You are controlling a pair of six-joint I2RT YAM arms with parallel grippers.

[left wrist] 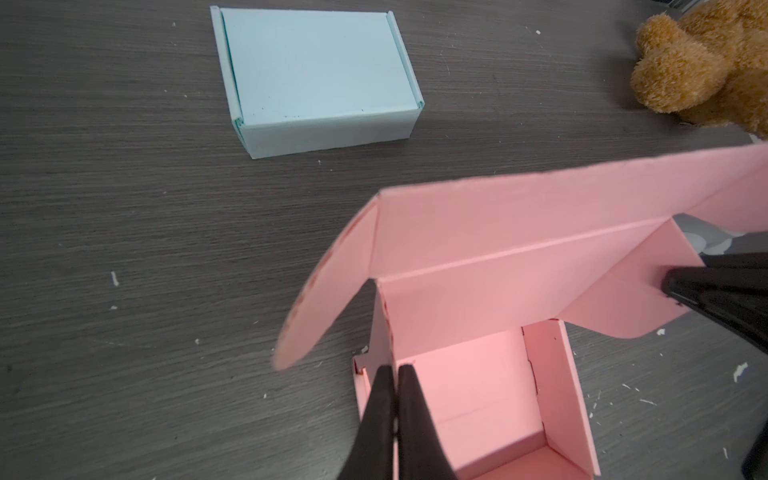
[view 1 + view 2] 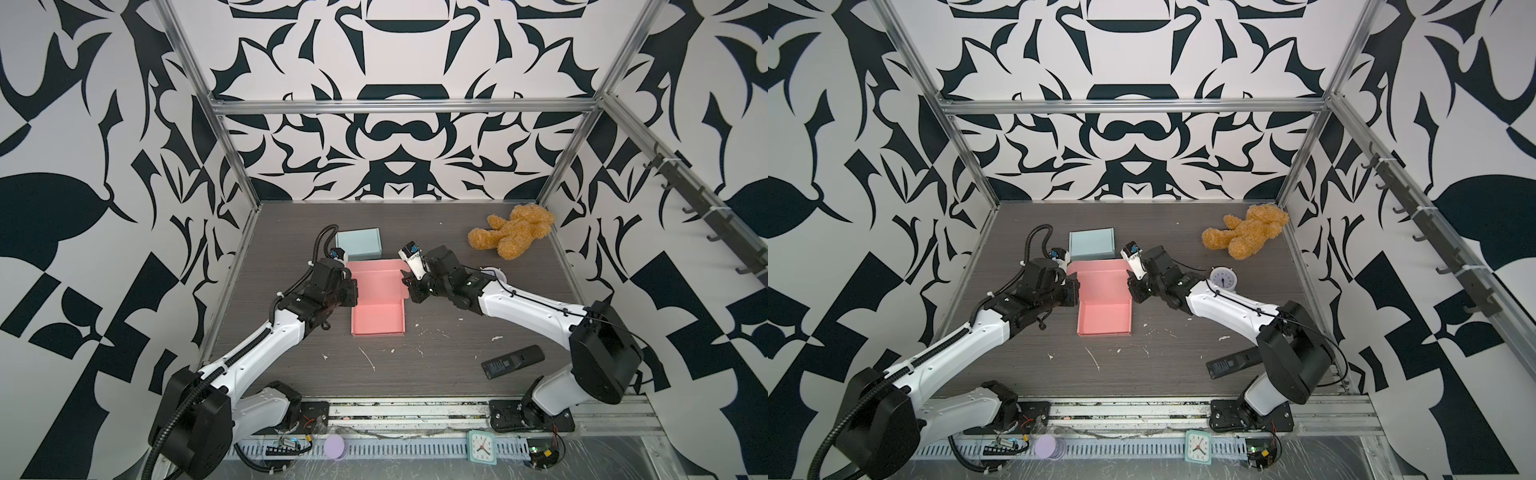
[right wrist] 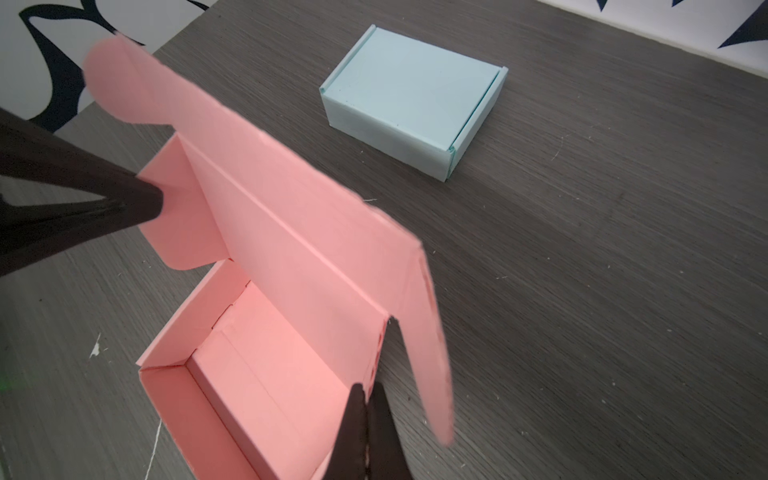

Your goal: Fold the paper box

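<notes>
white arms (image 2: pixel 257 351) (black joints, cables)

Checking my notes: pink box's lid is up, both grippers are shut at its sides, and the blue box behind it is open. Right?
No: the blue box is closed, as the left wrist view shows. The lid of the pink box is up, and the left gripper and right gripper are shut at its sides.

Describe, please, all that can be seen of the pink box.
The pink box looks like thin matte cardboard. Its tray is already folded, four low walls standing, empty inside, resting flat on the grey table. The lid is raised from the far wall, with its front lip and rounded end flaps not tucked in. The left gripper and the right gripper, both shut, each pinch one lid side flap. The blue box lies behind, apart.
</notes>
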